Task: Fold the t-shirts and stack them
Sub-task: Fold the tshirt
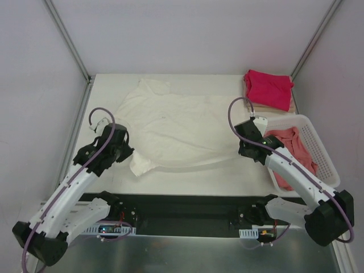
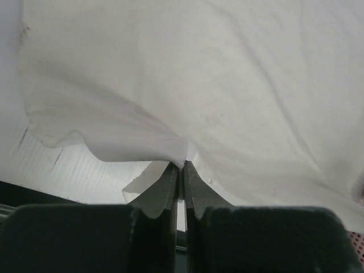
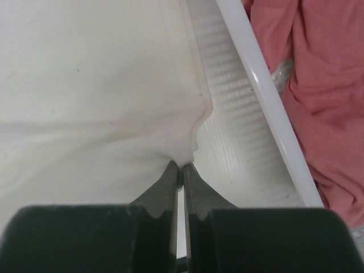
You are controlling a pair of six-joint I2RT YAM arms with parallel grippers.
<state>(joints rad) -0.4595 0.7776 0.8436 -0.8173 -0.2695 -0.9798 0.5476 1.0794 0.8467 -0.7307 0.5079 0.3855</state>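
Note:
A large cream t-shirt (image 1: 176, 128) lies spread across the middle of the table. My left gripper (image 1: 126, 145) is shut on its near left edge; in the left wrist view the cream cloth (image 2: 227, 85) is pinched between the jaws of that gripper (image 2: 182, 166). My right gripper (image 1: 245, 142) is shut on its near right edge, shown pinched in the right wrist view (image 3: 181, 166). A folded magenta-red t-shirt (image 1: 268, 87) lies at the back right on a tan one (image 1: 292, 106). A salmon-pink t-shirt (image 1: 296, 149) lies crumpled in the basket, also in the right wrist view (image 3: 324, 85).
A white slotted basket (image 1: 317, 142) stands at the right edge, its rim (image 3: 267, 96) close beside my right gripper. Grey walls with metal posts enclose the back and sides. A dark rail (image 1: 182, 213) runs along the near edge between the arm bases.

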